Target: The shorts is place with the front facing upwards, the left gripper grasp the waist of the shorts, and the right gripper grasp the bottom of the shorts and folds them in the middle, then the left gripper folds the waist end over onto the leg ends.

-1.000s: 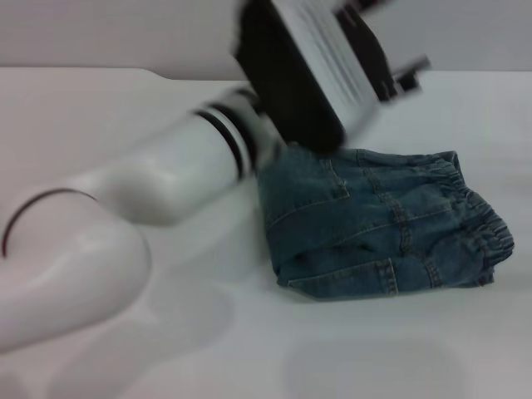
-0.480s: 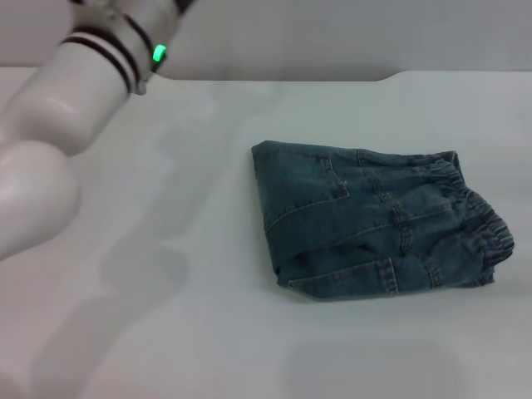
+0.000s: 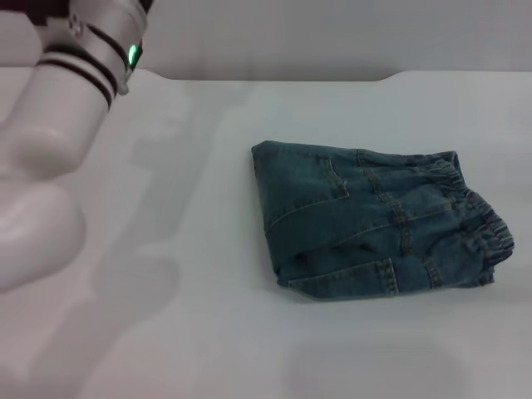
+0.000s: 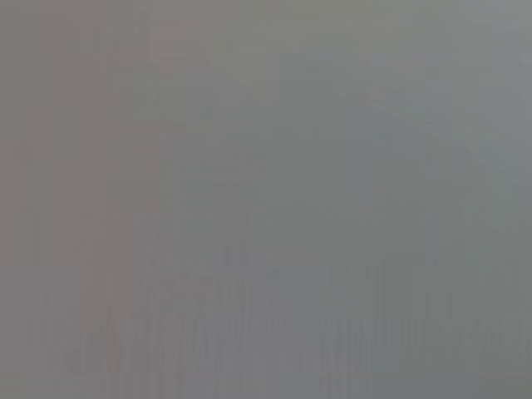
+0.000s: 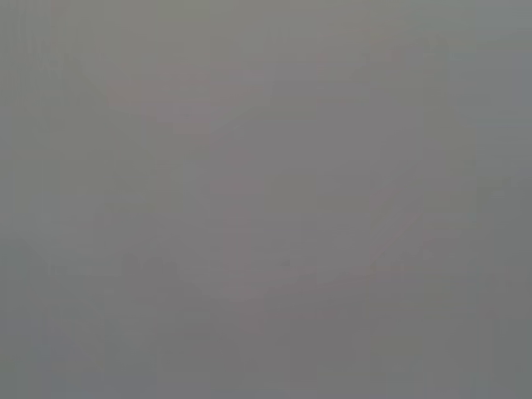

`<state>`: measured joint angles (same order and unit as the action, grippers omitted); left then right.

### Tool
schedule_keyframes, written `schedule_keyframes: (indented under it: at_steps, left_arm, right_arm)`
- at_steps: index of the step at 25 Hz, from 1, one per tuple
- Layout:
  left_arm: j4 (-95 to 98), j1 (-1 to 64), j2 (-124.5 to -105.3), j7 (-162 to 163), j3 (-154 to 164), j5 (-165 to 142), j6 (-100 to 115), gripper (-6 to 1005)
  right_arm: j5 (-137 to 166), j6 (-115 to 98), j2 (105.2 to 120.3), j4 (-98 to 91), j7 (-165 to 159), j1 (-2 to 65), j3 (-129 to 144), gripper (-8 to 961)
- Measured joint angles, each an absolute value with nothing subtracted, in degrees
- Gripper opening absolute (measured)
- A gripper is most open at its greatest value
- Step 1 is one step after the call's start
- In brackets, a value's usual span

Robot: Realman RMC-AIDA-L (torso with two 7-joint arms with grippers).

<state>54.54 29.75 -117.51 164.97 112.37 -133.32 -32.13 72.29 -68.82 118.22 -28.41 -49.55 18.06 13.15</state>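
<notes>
The shorts [image 3: 374,220] lie folded into a compact blue-green denim bundle on the white table, right of centre in the head view. The gathered elastic waist end [image 3: 474,204] lies on top at the right side of the bundle. A fold edge runs down the bundle's left side. My left arm [image 3: 58,116], silver-white with black rings and a green light, rises at the far left, well clear of the shorts; the left gripper is out of view beyond the top edge. The right gripper is out of view. Both wrist views show only plain grey.
The white table [image 3: 208,332] stretches around the bundle, with its far edge [image 3: 274,80] against a grey wall. The arm's shadow falls on the table at the left.
My left arm has pulled back from above the shorts to the far left and upward. Its gripper has left the picture. The folded shorts have stayed where they were.
</notes>
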Motion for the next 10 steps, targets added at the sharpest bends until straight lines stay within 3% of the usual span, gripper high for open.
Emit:
schedule_keyframes:
  at_steps: [10]
  left_arm:
    - [42.8,28.1,-118.25,165.1,117.9,-128.9,-49.3,844]
  right_arm:
    - [64.0,-68.8,118.25,-25.3,-44.1,17.7,11.2,382]
